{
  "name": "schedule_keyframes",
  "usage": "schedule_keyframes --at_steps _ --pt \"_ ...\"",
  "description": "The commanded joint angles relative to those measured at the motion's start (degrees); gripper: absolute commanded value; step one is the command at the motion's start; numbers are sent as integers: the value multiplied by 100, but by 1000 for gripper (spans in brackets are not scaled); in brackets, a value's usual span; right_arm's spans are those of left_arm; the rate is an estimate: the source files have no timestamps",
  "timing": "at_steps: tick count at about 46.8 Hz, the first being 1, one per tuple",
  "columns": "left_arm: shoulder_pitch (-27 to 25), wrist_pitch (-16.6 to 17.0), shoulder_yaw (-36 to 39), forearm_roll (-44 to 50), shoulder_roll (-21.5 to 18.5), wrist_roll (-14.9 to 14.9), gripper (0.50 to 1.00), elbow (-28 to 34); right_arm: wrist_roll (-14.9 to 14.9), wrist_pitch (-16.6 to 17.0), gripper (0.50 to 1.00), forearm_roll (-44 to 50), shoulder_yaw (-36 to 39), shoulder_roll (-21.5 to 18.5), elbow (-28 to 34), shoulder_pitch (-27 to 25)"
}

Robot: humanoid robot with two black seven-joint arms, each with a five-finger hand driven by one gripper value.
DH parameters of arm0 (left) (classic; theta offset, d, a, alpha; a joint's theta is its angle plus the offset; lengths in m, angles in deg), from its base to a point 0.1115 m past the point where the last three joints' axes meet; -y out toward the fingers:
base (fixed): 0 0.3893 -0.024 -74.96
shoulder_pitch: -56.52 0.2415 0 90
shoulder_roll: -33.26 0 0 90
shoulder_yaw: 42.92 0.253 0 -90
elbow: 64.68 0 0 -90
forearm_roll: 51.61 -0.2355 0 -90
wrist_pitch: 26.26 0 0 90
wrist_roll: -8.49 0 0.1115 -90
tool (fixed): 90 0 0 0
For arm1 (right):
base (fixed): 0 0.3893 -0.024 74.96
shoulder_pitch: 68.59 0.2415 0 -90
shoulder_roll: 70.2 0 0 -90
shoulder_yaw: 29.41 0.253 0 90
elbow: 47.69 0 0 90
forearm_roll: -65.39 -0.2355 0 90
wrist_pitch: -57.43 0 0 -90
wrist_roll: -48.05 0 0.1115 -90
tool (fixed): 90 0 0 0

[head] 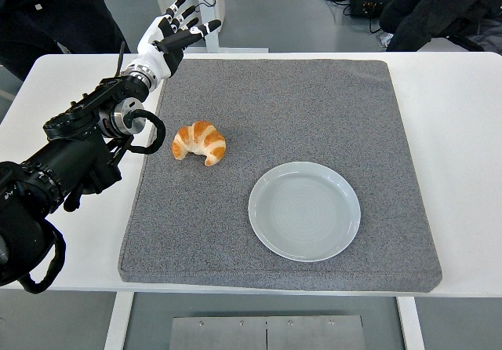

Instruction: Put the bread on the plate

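A golden croissant (200,142) lies on the grey mat (314,99), left of centre. An empty pale plate (304,210) sits on the mat to the croissant's lower right, apart from it. My left hand (174,30) is raised over the mat's far left corner, well beyond the croissant, with its fingers spread and holding nothing. My right arm does not show.
The mat covers most of the white table (463,114). A person in dark clothes stands at the top left (47,12) and another at the top right (447,9). Cables lie on the floor behind the table.
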State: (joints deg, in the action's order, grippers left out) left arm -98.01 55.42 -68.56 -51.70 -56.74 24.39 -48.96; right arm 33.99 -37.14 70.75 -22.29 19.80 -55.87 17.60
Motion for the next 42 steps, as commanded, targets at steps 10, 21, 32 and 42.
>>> schedule_keyframes --at_steps 10,21,32,42 --pt "-7 -3 -46 0 0 18 1000 19 0 0 1000 0 0 0 0 3" --pt "-16 -3 -46 9 0 0 1000 19 0 0 1000 0 0 0 0 3" --pt "-112 -21 -55 0 0 -8 1000 19 0 0 1000 0 0 0 0 3" --pt "-147 -21 15 -9 0 -35 1000 28 0 0 1000 0 0 0 0 3"
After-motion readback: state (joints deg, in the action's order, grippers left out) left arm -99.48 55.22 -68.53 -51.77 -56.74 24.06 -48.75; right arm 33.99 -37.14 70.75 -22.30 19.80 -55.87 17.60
